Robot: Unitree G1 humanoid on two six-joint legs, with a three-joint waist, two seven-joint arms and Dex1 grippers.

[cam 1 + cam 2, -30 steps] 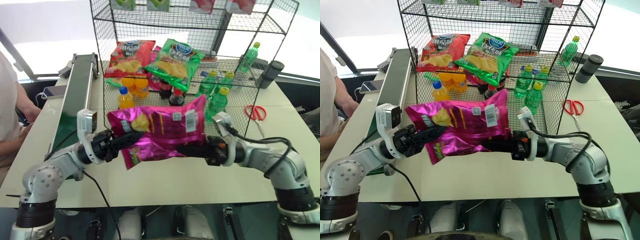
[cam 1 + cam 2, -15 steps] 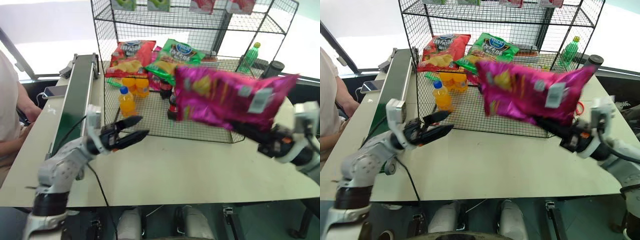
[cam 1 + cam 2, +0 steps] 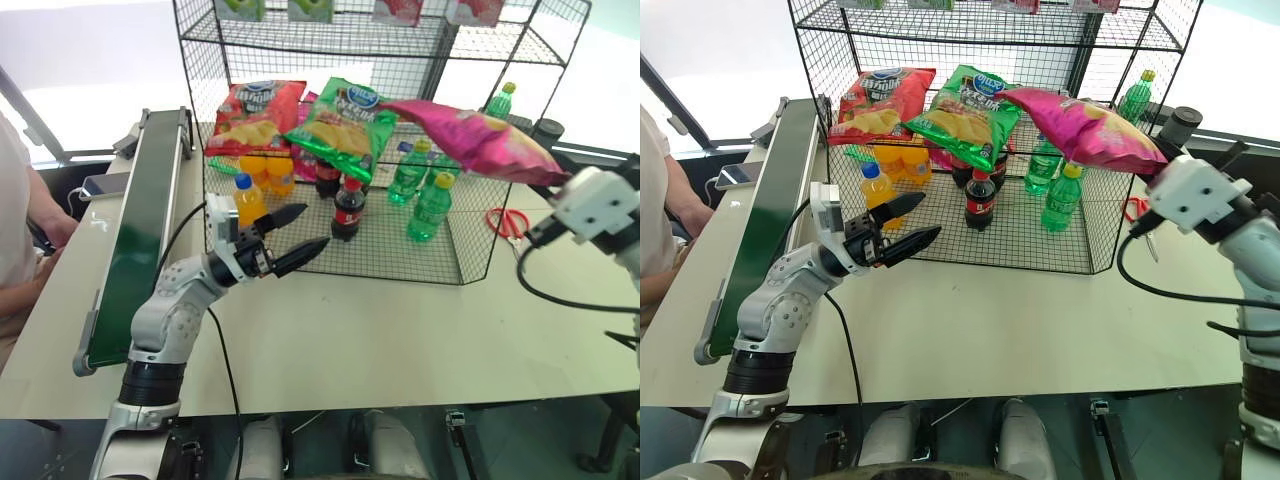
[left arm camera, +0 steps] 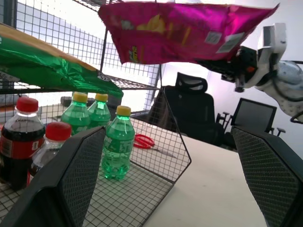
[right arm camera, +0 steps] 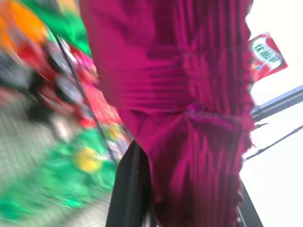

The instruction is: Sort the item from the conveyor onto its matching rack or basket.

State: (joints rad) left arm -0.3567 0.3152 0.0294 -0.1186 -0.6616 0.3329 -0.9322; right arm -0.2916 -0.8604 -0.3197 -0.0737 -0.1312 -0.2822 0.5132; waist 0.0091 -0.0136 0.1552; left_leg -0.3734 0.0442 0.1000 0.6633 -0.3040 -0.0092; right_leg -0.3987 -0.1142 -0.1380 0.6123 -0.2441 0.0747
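Note:
The magenta-pink chip bag point(image 3: 470, 135) hangs flat in the air at the right front of the black wire rack point(image 3: 330, 40), level with its sloped middle tier and just right of the green bag point(image 3: 345, 118). My right gripper point(image 5: 189, 156) is shut on the bag's crimped end; from the left wrist it shows as the right gripper point(image 4: 227, 66) under the bag point(image 4: 180, 30). My left gripper point(image 3: 308, 231) stands open and empty low in front of the rack, near the orange bottle. The dark green conveyor point(image 3: 140, 220) runs along the left.
A red bag point(image 3: 255, 110) lies left of the green one on the middle tier. The lower tier holds orange bottles point(image 3: 248, 200), cola bottles point(image 3: 345, 208) and green bottles point(image 3: 430, 205). Red scissors point(image 3: 505, 222) lie right of the rack. A person point(image 3: 15, 230) sits at the left.
My left gripper let go of the pink bag and opened. The right gripper carried the bag up and to the right, turning it flat at the height of the middle tier.

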